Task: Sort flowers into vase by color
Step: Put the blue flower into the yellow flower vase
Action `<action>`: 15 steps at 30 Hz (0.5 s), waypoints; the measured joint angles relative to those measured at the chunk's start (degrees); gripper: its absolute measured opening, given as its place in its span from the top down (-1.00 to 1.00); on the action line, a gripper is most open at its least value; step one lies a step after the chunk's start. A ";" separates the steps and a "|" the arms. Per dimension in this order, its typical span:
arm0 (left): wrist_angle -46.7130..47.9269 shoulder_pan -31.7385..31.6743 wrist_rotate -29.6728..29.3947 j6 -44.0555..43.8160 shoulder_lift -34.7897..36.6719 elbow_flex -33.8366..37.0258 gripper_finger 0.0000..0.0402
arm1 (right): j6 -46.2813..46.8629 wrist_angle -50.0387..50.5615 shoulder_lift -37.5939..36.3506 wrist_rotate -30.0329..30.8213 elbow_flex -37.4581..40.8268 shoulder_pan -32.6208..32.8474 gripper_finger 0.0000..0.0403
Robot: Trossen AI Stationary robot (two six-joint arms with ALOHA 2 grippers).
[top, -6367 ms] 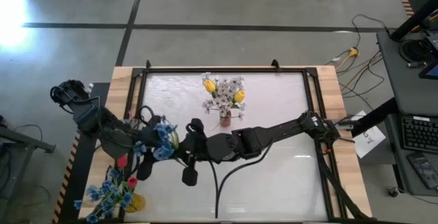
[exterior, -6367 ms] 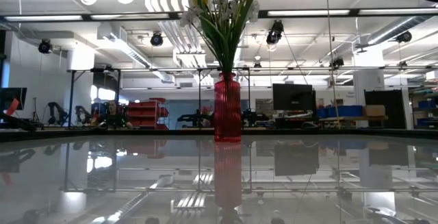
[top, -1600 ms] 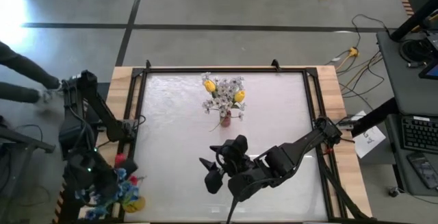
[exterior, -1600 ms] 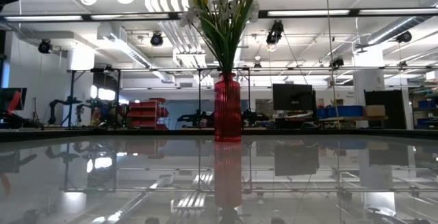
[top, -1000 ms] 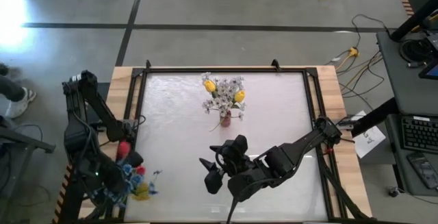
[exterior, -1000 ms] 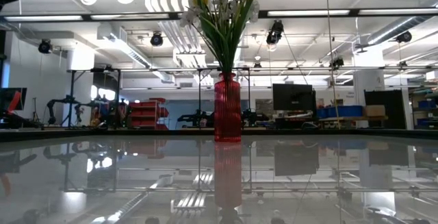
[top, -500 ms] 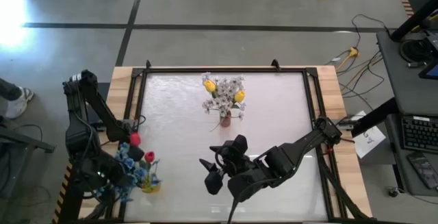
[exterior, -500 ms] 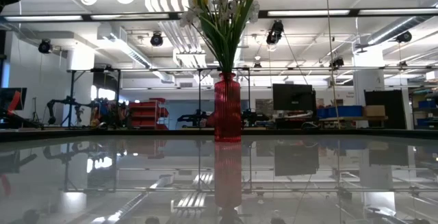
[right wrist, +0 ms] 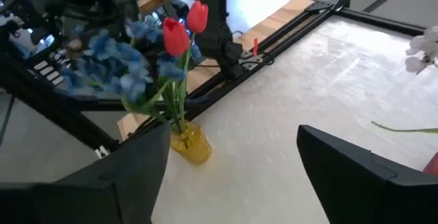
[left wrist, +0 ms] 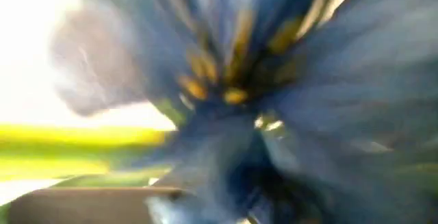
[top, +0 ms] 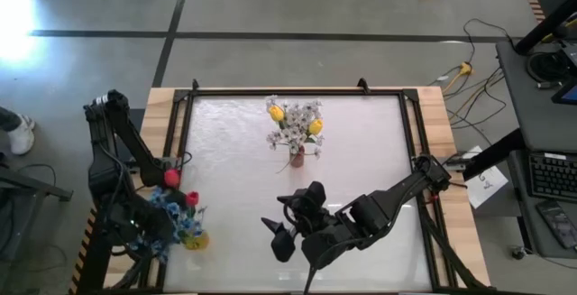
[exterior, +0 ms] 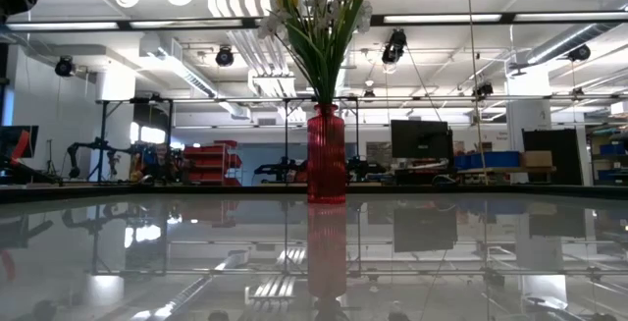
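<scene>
The bench (top: 361,142) is a glossy white sheet inside a black metal frame, with pale wood strips along its left and right edges.

Near the middle of the far edge stands a ribbed red vase (exterior: 326,154), tall and slim with a glassy look. It holds white blossom sprays (top: 297,125) and yellow tulips (top: 276,113) on thin green stems that fan out above the neck.

At the left edge, toward the near corner, a small ribbed yellow vase (right wrist: 189,144) stands upright on the white sheet. It holds blue clustered blooms (right wrist: 113,63) and two red-pink tulips (right wrist: 179,29), smooth closed buds on thin green stems.

The left gripper (top: 149,232) hangs just beside the yellow vase, over the wood strip, and is buried in the blue blooms. Its wrist view is filled with blurred blue petals with yellowish centres, so I cannot tell whether its claw is spread or pinching.

The right gripper (top: 281,238) sits over the bench near the middle of the near edge. Its two dark, flat, angular fingers (right wrist: 356,166) are spread wide, holding nothing and facing the yellow vase.

No writing can be read.
</scene>
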State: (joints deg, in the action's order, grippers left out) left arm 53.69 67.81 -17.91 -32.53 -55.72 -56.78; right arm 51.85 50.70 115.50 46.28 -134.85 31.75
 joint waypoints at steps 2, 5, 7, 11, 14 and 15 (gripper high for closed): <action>1.12 0.00 0.94 -0.99 0.19 -0.86 0.49 | -0.13 0.00 0.00 -0.37 0.00 0.00 -0.58; 4.16 -0.02 2.65 -2.76 0.48 -2.53 0.30 | -1.90 -0.15 0.00 -0.43 -0.02 0.00 -0.63; 7.34 -0.15 3.69 -5.41 0.56 -4.06 0.18 | -3.02 -0.45 0.00 -1.10 -0.02 0.00 -0.63; 13.86 -0.22 3.97 -7.61 0.57 -8.51 -0.03 | -3.85 -0.50 0.00 -1.74 -0.04 -0.02 -0.62; 14.22 -0.22 3.95 -5.83 0.79 -12.58 -0.14 | -5.44 -0.74 0.00 -1.74 -0.09 -0.07 -0.61; 14.07 -0.22 3.96 -4.94 0.77 -14.11 -0.17 | -6.10 -0.91 0.00 -1.75 -0.09 -0.07 -0.61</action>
State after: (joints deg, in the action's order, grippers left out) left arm 67.76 67.59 -13.95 -37.47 -54.95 -70.88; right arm 45.75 49.78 115.50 44.52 -134.93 31.68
